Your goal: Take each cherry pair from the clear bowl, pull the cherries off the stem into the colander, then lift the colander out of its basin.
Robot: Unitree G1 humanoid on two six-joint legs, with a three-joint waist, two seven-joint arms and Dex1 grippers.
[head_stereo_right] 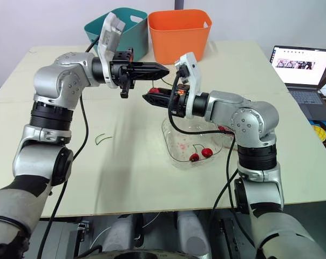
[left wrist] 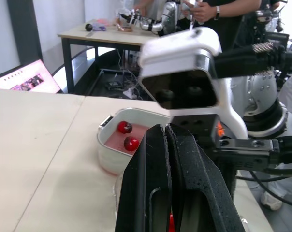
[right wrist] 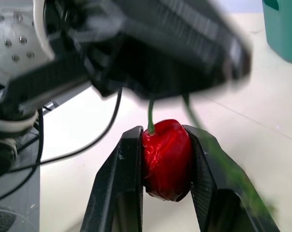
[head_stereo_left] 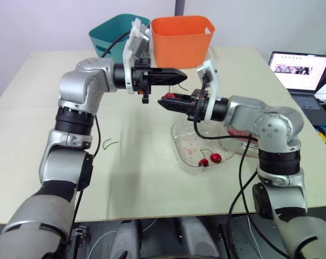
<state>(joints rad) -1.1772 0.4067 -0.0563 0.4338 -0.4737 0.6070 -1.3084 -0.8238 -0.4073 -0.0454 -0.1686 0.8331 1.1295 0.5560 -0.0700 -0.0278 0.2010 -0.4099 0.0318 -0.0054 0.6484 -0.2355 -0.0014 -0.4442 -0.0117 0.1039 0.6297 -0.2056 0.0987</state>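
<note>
My right gripper (head_stereo_left: 162, 101) is shut on a red cherry (right wrist: 166, 157), held in the air above the clear bowl (head_stereo_left: 187, 143). A green stem rises from that cherry into my left gripper (head_stereo_left: 183, 77), which is shut on the stem just above and beside the right one. One cherry pair (head_stereo_left: 215, 157) lies in the clear bowl. The pink colander (left wrist: 114, 142) sits in its white basin (left wrist: 107, 157) and holds two loose cherries (left wrist: 131, 143). My right forearm partly hides the basin in the eye views.
A bare green stem (head_stereo_left: 110, 143) lies on the table to the left of the bowl. A teal bin (head_stereo_left: 111, 32) and an orange bin (head_stereo_left: 182, 38) stand at the back. A laptop (head_stereo_left: 300, 70) sits at the right. People stand at a far table.
</note>
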